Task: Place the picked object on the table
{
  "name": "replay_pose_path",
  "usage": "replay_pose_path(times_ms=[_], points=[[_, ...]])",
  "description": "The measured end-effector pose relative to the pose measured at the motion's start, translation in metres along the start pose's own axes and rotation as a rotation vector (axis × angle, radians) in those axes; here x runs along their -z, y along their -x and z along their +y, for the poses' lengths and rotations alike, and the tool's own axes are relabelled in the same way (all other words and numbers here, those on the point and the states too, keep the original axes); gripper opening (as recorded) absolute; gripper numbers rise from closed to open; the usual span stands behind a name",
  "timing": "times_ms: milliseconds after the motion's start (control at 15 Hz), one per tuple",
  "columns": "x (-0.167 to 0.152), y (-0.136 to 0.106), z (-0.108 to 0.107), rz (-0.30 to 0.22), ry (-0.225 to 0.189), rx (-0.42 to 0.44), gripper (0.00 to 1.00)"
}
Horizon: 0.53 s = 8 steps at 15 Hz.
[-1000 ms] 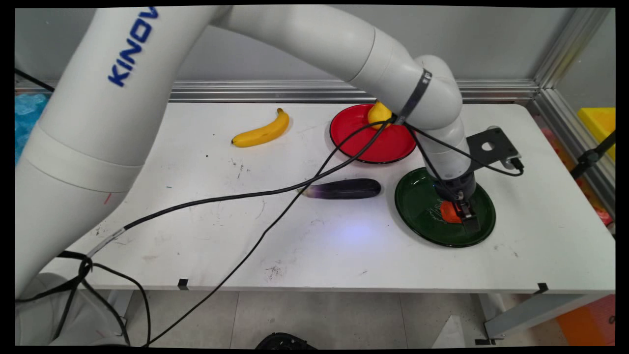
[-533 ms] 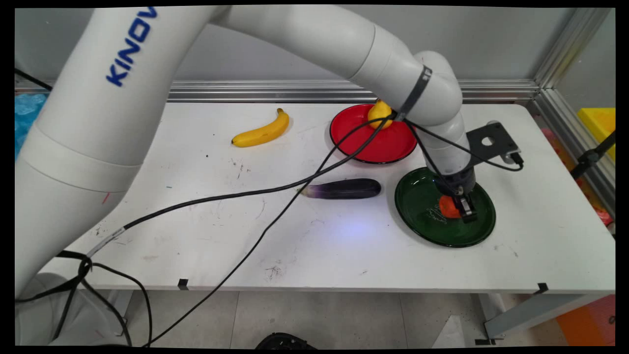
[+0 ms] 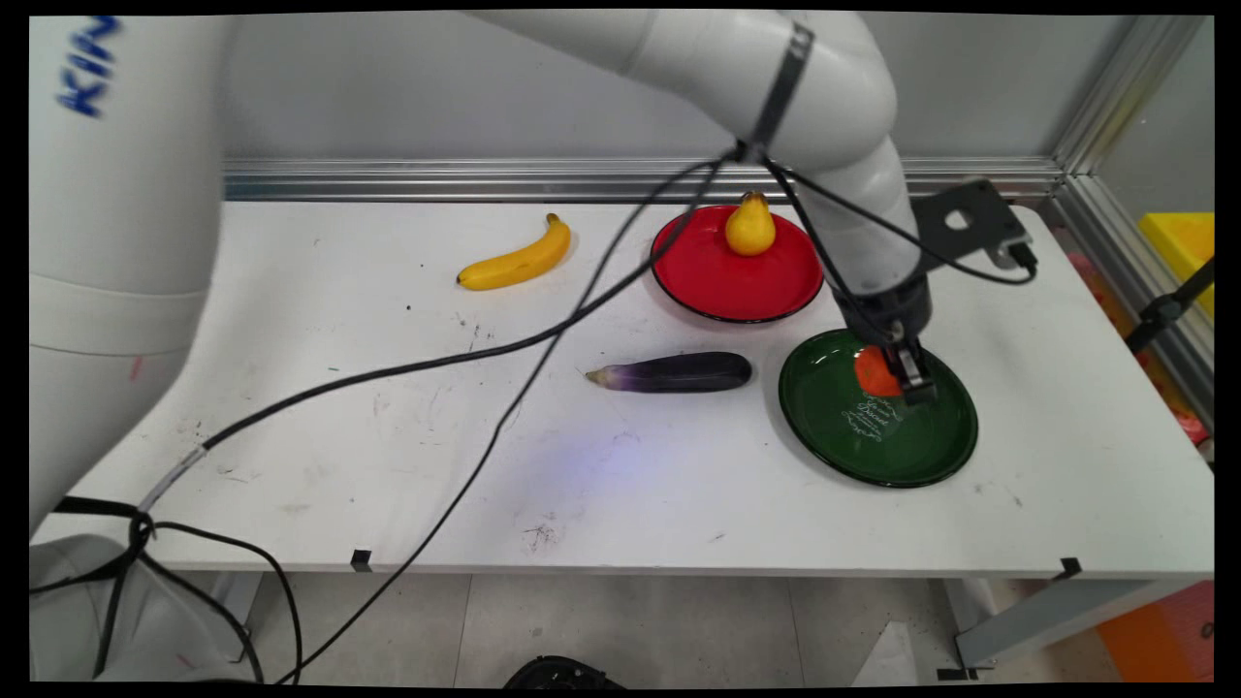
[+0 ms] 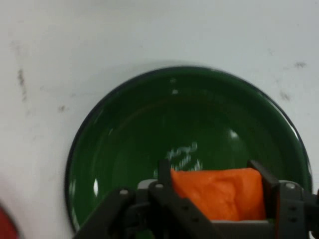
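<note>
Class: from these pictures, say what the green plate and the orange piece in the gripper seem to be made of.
Green plate: probably glazed ceramic or enamelled metal; glossy, with bright highlights and a dark rim.
Orange piece: soft-looking, matt, uneven surface, perhaps foam or plastic play food; material uncertain. The gripper holds it above the plate.

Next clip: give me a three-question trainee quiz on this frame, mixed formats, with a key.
1. True or false: the gripper is shut on the orange block.
2. What rests on the red plate? A) banana B) pear C) eggplant
3. Fill in: the eggplant lies on the table just left of the ____ plate.

Key: 1 true; 2 B, the pear; 3 green, the green plate.
</note>
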Motion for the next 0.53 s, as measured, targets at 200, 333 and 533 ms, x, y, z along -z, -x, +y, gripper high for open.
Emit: replay_pose_path(times_ms=[200,333,533], points=[[0.037,0.019,0.005,-0.034,-0.003,-0.006,0.0],[0.061,0.038,0.008,-0.07,-0.003,-0.017,0.0],[0.084,0.064,0.012,-0.113,0.002,-0.032,0.0]])
